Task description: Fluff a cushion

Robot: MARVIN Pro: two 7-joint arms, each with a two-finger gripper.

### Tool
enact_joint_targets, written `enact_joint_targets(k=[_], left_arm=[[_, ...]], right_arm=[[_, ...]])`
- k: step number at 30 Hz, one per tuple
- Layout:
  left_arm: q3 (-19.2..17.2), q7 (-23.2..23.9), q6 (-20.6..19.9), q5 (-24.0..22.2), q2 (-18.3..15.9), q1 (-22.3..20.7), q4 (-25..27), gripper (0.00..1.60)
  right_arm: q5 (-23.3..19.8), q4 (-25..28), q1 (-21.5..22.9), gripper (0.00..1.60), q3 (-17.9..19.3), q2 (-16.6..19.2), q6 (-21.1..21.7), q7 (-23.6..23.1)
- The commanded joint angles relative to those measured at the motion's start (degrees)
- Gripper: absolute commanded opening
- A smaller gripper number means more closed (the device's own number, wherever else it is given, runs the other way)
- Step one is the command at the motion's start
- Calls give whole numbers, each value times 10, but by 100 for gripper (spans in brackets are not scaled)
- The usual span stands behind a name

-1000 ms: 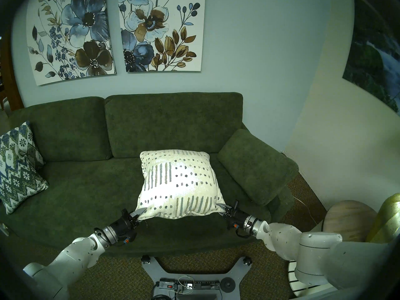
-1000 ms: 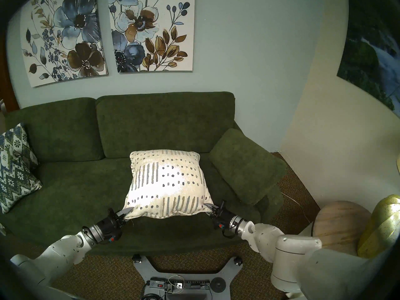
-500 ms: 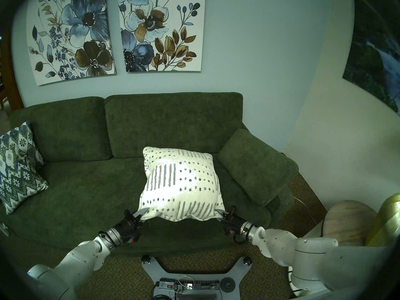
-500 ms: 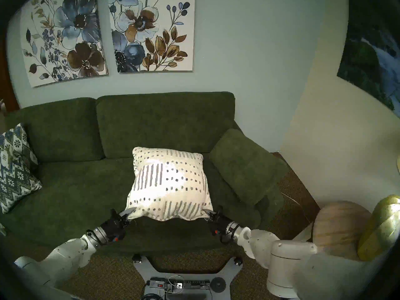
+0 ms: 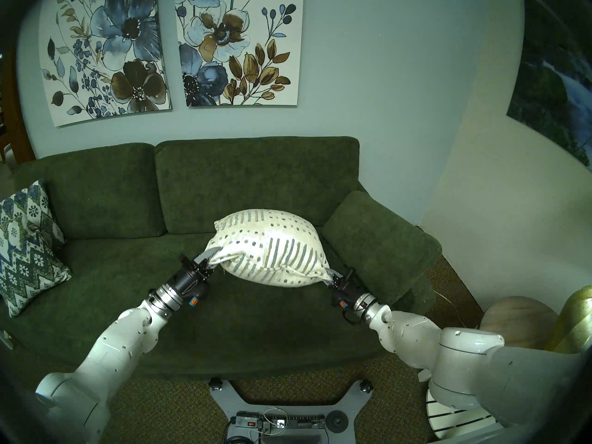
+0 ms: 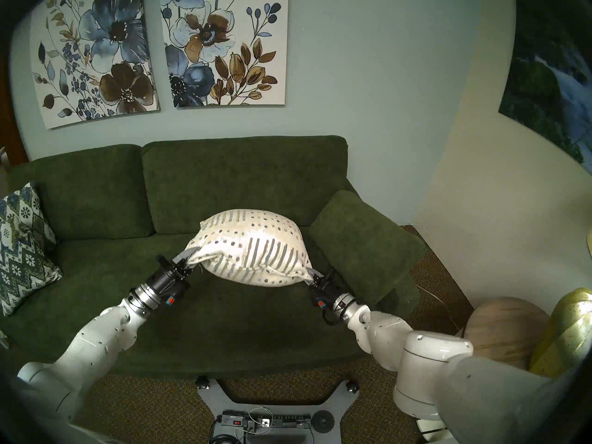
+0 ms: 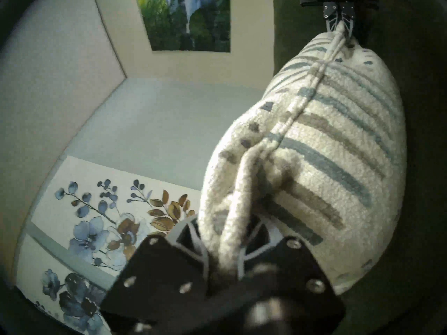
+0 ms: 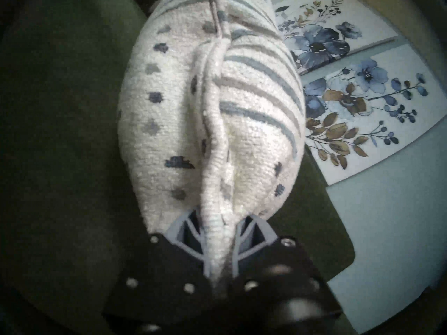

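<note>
A dark green sofa [image 5: 128,273] stood against a pale blue-grey wall hung with two floral canvases [image 5: 173,49], and brown carpet covered the floor in front of it.

The cushion [image 5: 272,248], cream-white with grey-blue and olive dashes and stripes, hung in the air above the right half of the seat, just left of the padded armrest [image 5: 378,248]. It was bunched into a rounded, sagging bundle, its piped seam running along the near underside. The pictures did not show whether its far edge touched the backrest.

The left gripper [image 5: 209,256] was clamped tight on the cushion's near left corner, the fabric pinched between its pale fingers [image 7: 186,233]. The right gripper [image 5: 331,273] was likewise closed tight on the near right corner, the piping squeezed between its fingers [image 8: 256,228]. The left corner sat higher than the right, so the cushion slanted down toward the armrest.

At the sofa's far left end a blue-green zigzag pillow [image 5: 28,251] leaned against the backrest, well apart from the cushion. A landscape picture [image 5: 557,75] hung on the cream side wall.
</note>
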State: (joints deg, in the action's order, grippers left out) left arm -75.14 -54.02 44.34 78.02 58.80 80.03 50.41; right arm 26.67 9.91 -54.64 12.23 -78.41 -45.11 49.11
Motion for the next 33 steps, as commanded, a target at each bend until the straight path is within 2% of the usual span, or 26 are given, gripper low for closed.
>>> enact_joint_targets(k=[1, 6, 11, 13, 20, 24, 25, 33], left_arm=[[-38, -29, 6, -14, -25, -67, 64, 0], [-51, -30, 11, -15, -29, -76, 86, 0], [-59, -31, 18, -13, -29, -109, 127, 0], [-63, -34, 20, -13, -30, -104, 129, 0], [-73, -43, 30, -12, -33, -135, 174, 0], [-71, -48, 38, -11, -30, -155, 209, 0], [-70, -49, 40, -10, -29, -156, 205, 0], [-64, -38, 51, -13, -15, -183, 242, 0]], right_arm=[[1, 29, 68, 0, 15, -10, 11, 40], [2, 50, 82, 0, 23, -22, 13, 52], [8, 72, 120, 0, 27, -38, 23, 61], [9, 80, 116, 0, 31, -42, 26, 65], [22, 104, 149, 0, 40, -52, 40, 78], [33, 118, 176, 0, 40, -60, 51, 85], [35, 123, 170, 0, 43, -62, 54, 88], [54, 146, 208, 0, 60, -60, 91, 106]])
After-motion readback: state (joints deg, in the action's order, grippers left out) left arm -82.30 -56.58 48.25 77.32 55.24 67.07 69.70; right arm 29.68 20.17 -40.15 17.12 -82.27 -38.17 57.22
